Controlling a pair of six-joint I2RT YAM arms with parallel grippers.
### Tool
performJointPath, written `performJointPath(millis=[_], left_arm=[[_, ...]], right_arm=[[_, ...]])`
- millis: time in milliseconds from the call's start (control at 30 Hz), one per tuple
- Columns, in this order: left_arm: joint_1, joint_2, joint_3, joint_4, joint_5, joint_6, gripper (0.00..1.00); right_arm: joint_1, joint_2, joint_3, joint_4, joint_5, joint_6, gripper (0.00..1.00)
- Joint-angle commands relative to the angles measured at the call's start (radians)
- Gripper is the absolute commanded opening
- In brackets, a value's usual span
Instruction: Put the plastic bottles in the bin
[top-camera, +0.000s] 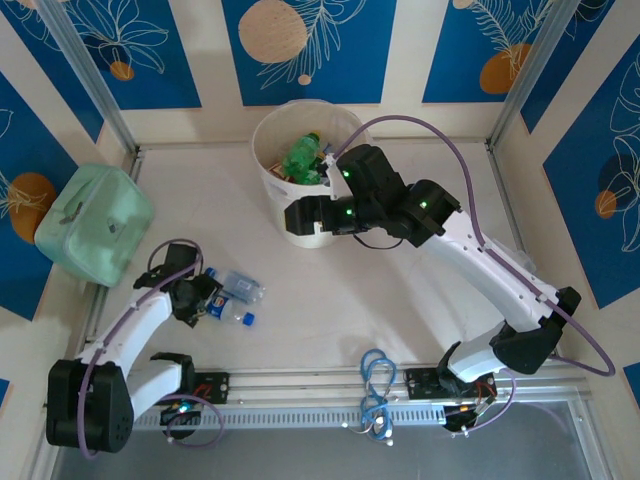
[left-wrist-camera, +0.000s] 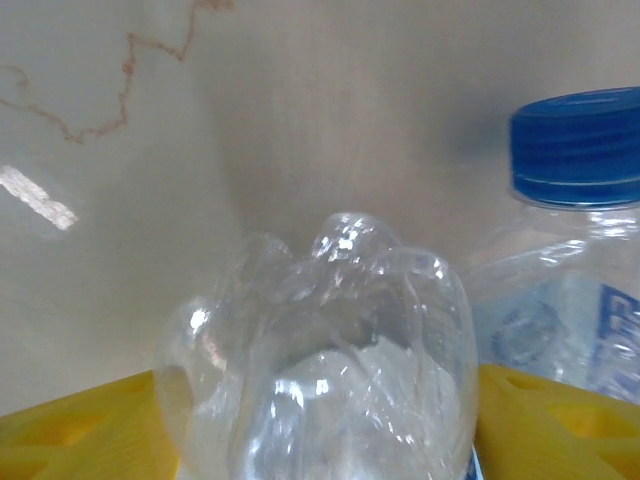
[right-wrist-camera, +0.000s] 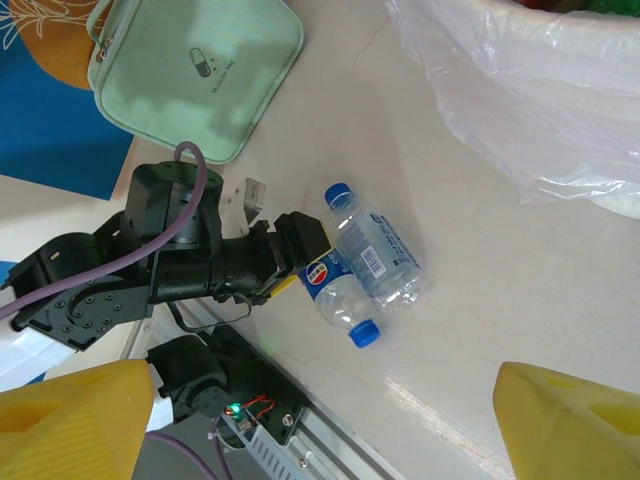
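top view, clock positions read on the worktop (top-camera: 420, 250). the bin (top-camera: 268, 180) stands at 12 o'clock, already loaded with green and clear bottles (top-camera: 300, 158). its liner bag (right-wrist-camera: 520, 110) spills over the rim. a mint-green bag (top-camera: 95, 222) lies at 9 o'clock. the right arm (top-camera: 480, 260) reaches from 5 o'clock to the bin's 3 o'clock side, and the right fingers (right-wrist-camera: 70, 420) stand wide apart with nothing between them. the left fingers (left-wrist-camera: 80, 435), at 8 o'clock, press both flanks of a clear bottle (left-wrist-camera: 320, 350) that lies on the worktop. a second bottle (left-wrist-camera: 570, 250), blue-capped, lies at its 1 o'clock, apparently touching it. a blue cable coil (top-camera: 377, 385) rests at 6 o'clock.

judged hazards:
- the thin, glossy wall may buckle and let the clear bottle squirt free as it rises.
- the second bottle may be nudged and roll toward 3 o'clock.
- the right arm beside the rim narrows the approach, so the two arms could meet above the bin.
- a low pass could snag the liner bag.
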Motion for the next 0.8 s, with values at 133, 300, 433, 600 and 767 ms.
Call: performJointPath(millis=[133, 300, 433, 600, 767], left_arm=[[0.011, 0.045, -0.033, 0.04, 0.011, -0.015, 0.67], [0.011, 0.02, -0.022, 0.019, 0.002, -0.016, 0.62], [0.011, -0.021, -0.004, -0.018, -0.001, -0.008, 0.59], [0.011, -0.093, 0.079, -0.093, 0.033, -0.006, 0.54], [0.011, -0.167, 0.253, -0.125, 0.077, 0.036, 0.53]], right_arm=[[-0.015, -0.038, -0.031, 0.027, -0.024, 0.026, 0.89], [-0.015, -0.041, -0.028, 0.029, -0.025, 0.03, 0.87], [-0.013, -0.043, -0.032, 0.035, -0.029, 0.036, 0.87], [-0.01, -0.049, -0.039, 0.05, -0.049, 0.049, 0.87], [-0.003, -0.046, -0.065, 0.088, -0.099, 0.075, 0.87]])
